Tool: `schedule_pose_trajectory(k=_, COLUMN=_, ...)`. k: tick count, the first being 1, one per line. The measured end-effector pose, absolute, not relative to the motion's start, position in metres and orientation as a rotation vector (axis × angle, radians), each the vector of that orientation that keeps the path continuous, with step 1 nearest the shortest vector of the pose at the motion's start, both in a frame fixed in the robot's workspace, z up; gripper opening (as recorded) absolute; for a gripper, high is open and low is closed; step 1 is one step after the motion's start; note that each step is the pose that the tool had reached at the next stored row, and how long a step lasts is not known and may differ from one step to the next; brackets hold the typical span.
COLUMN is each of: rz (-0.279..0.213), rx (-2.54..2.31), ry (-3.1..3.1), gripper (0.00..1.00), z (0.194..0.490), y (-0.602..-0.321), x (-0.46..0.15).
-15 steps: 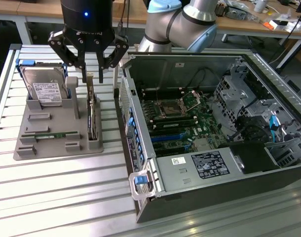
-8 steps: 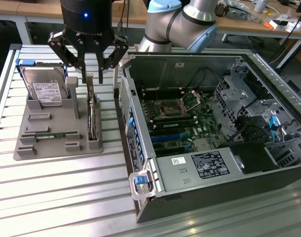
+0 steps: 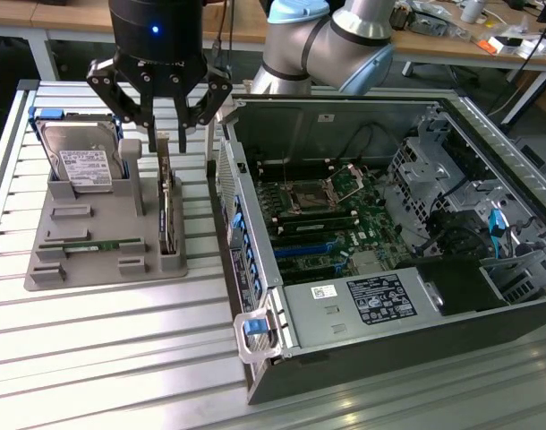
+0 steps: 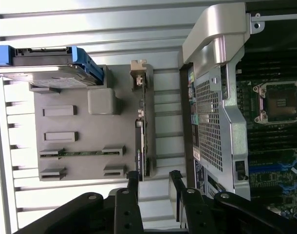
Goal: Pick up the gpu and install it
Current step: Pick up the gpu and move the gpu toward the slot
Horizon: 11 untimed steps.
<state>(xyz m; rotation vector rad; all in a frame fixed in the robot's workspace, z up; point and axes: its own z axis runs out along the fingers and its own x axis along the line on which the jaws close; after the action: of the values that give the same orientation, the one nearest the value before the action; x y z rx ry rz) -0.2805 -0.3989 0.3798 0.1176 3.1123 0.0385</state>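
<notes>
We are hovering our gripper [image 3: 166, 141], fingers spread, just above the graphics card [image 3: 168, 210] standing on edge at nine o'clock of the computer case [image 3: 248, 246].

A silver hard drive [image 3: 83, 163] with a white label stands tilted in a grey holder [image 3: 85, 269] on the slatted metal surface [image 3: 121, 358], with a green memory stick [image 3: 89, 245] lying in a slot nearby. To the exterior view's right, an open computer case [image 3: 260, 260] exposes its motherboard [image 3: 345, 219].

Room above gpu [image 3: 167, 215]: left free, flanked by spread fingers [image 3: 151, 133] | exterior view's right: narrow gap closed by computer case wall [image 3: 226, 184] | exterior view's left: hard drive [image 3: 76, 161] set apart.
</notes>
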Motion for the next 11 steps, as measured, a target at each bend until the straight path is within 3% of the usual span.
schedule_pose_trajectory(k=11, rz=0.039, rx=0.118, ry=3.112, gripper=0.38, z=0.3771, y=-0.3989, x=-0.2807)
